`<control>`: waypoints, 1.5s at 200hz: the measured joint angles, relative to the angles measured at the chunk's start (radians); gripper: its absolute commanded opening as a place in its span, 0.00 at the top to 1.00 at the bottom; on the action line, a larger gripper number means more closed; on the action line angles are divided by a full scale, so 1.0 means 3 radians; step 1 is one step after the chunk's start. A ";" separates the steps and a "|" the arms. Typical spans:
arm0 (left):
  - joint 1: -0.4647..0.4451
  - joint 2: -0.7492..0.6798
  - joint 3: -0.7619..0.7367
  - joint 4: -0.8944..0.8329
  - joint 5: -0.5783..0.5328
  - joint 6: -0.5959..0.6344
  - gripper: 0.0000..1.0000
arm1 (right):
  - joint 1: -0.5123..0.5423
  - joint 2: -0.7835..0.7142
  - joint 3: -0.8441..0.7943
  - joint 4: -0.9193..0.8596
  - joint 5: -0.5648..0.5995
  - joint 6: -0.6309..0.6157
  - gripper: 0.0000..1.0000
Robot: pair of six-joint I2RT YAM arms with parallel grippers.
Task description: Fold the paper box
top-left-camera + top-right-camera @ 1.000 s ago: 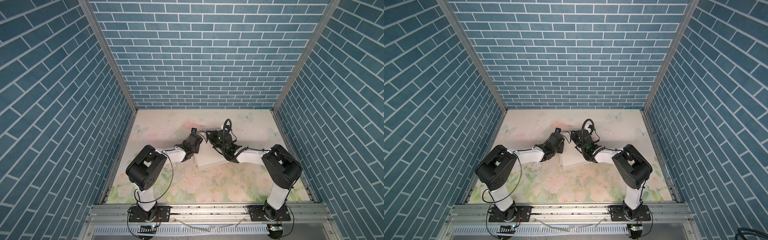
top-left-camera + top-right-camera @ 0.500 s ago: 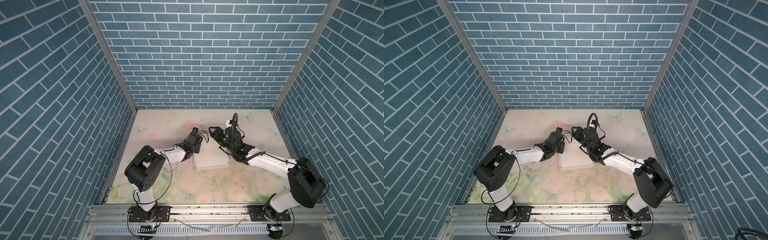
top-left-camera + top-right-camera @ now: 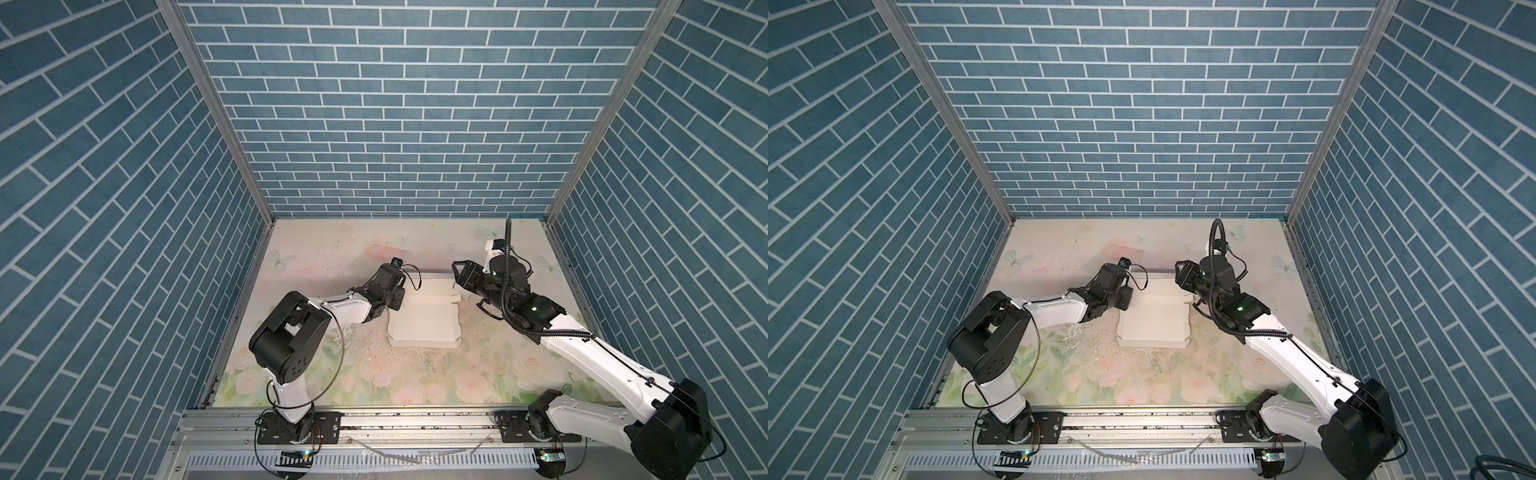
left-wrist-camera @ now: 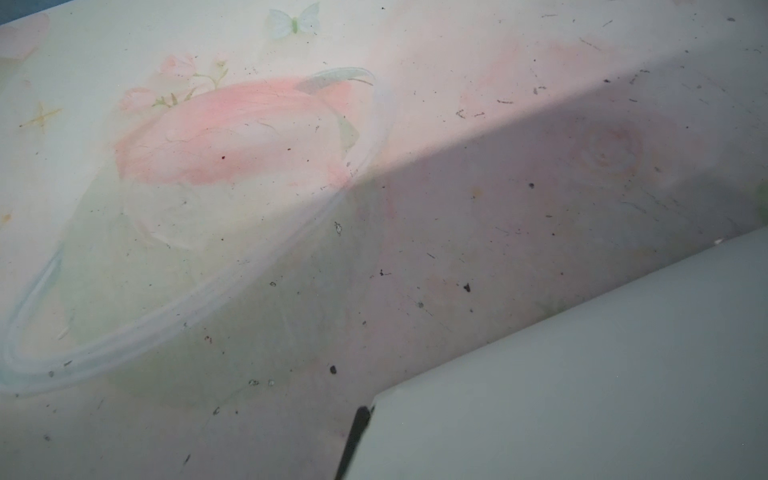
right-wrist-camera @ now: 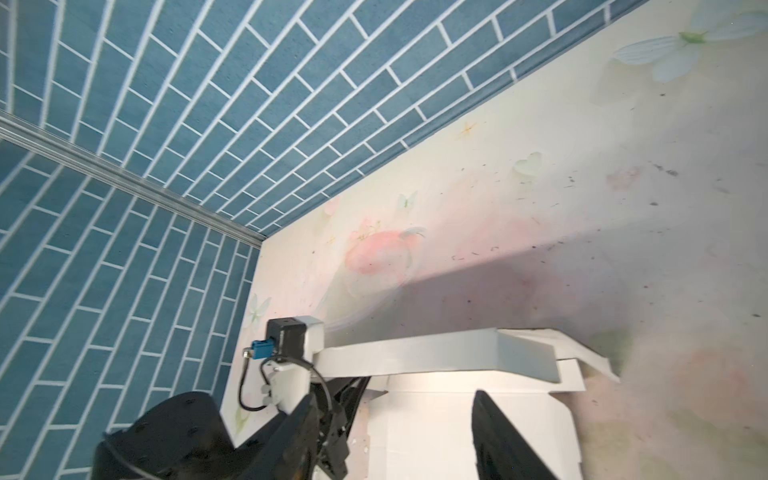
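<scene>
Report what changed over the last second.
The right hand opened its jaws and drew back off the paper box, away to the right in both top views. Its arm stretched out and its elbow swung towards the front right corner. The left hand stayed shut at the box's left edge, and the box turned a little, its front edge now straight.

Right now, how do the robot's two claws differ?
The left gripper is shut and low at the left edge of the paper box. The right gripper is open and hovers clear of its right side. Both are black two-finger claws pointing at the box.
</scene>
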 measured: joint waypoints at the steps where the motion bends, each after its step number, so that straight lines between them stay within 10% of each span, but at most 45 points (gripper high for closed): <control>1: 0.0000 -0.0001 0.0000 -0.0001 0.0001 0.0003 1.00 | -0.0004 0.0001 0.0000 -0.0004 -0.0003 -0.0006 0.44; 81: 0.0000 -0.0242 -0.0122 0.0045 0.0020 0.0139 0.99 | -0.0072 0.0910 0.0028 0.0518 -0.0572 -0.0469 0.74; 300: 0.0000 -0.0509 -0.0500 0.0370 -0.0020 0.0006 0.62 | 0.0163 0.1596 0.0445 0.1133 -0.0968 -0.0465 0.81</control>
